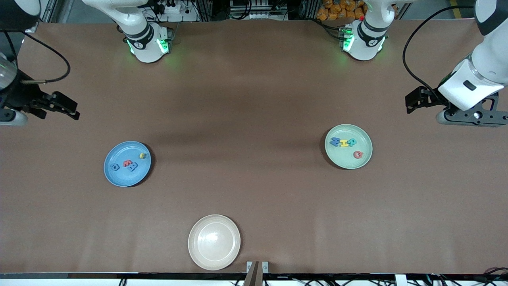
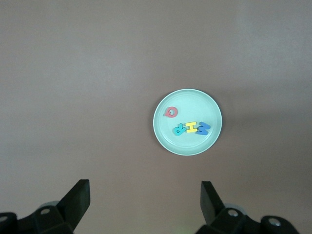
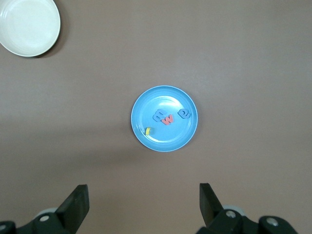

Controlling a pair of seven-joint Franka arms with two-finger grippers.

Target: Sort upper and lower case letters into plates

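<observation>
The sky blue plate point(image 1: 119, 153) lies toward the right arm's end of the table and holds several letters: a yellow one point(image 1: 142, 155), a red one point(image 1: 127, 163) and two blue ones point(image 1: 115, 167). The pale mint plate point(image 1: 345, 159) lies toward the left arm's end and holds a blue point(image 1: 335, 141), a yellow point(image 1: 344, 143), a teal point(image 1: 351, 142) and a red letter point(image 1: 358, 154). My left gripper point(image 1: 410, 102) hangs open and empty above bare table beside the mint plate point(image 2: 190, 145). My right gripper point(image 1: 68, 108) hangs open and empty above bare table beside the blue plate point(image 3: 165, 140).
A cream-beige plate point(image 1: 214, 242) sits empty near the table's front edge, nearer the front camera than both other plates; it also shows in the right wrist view point(image 3: 29, 24). No loose letters lie on the brown table.
</observation>
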